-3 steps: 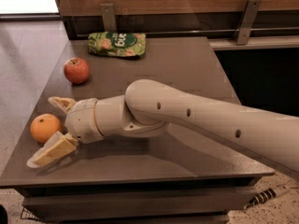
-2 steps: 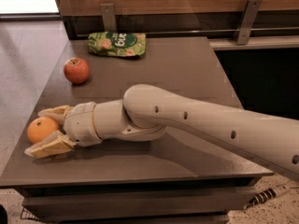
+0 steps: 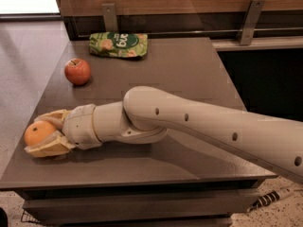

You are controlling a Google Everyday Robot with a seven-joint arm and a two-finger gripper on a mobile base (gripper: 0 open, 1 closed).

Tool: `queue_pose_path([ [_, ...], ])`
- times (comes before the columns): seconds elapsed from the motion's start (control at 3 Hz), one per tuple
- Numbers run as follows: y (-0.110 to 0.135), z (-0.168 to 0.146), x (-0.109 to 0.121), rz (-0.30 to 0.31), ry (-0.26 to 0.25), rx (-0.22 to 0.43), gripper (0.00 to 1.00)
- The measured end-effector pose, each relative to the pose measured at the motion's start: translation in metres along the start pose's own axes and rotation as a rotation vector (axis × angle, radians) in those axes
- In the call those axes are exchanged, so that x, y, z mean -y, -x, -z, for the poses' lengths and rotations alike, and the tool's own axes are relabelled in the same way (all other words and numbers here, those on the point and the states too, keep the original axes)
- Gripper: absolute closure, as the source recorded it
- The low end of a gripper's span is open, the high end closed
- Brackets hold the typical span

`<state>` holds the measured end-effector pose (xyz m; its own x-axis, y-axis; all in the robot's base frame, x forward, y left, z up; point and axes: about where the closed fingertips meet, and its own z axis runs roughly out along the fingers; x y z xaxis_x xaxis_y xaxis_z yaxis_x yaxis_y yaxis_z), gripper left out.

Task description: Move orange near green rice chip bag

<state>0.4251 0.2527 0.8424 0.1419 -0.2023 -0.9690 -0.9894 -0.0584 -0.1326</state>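
The orange (image 3: 39, 131) sits at the table's front left corner, between the two tan fingers of my gripper (image 3: 41, 134). One finger (image 3: 53, 117) lies behind it and the other (image 3: 45, 148) in front, both against the fruit. The green rice chip bag (image 3: 119, 44) lies flat at the far edge of the table, well away from the orange. My white arm (image 3: 189, 126) reaches in from the right across the table.
A red apple (image 3: 77, 71) stands on the left side of the brown table (image 3: 189, 70), between the orange and the bag. A wooden wall with metal brackets (image 3: 109, 16) runs behind. The table's left edge is right beside the orange.
The gripper has slid left and its fingers have closed in around the orange, which has shifted slightly toward the table's left edge.
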Motion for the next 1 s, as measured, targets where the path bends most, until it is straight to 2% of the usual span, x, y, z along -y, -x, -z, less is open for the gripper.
queue_pose_path([
  [0.33, 0.001, -0.001, -0.001, 0.002, 0.002, 0.000, 1.00],
  [0.67, 0.007, 0.006, 0.004, -0.003, -0.027, 0.016, 1.00],
  [1.0, 0.038, 0.057, 0.037, 0.002, -0.136, 0.042, 1.00],
])
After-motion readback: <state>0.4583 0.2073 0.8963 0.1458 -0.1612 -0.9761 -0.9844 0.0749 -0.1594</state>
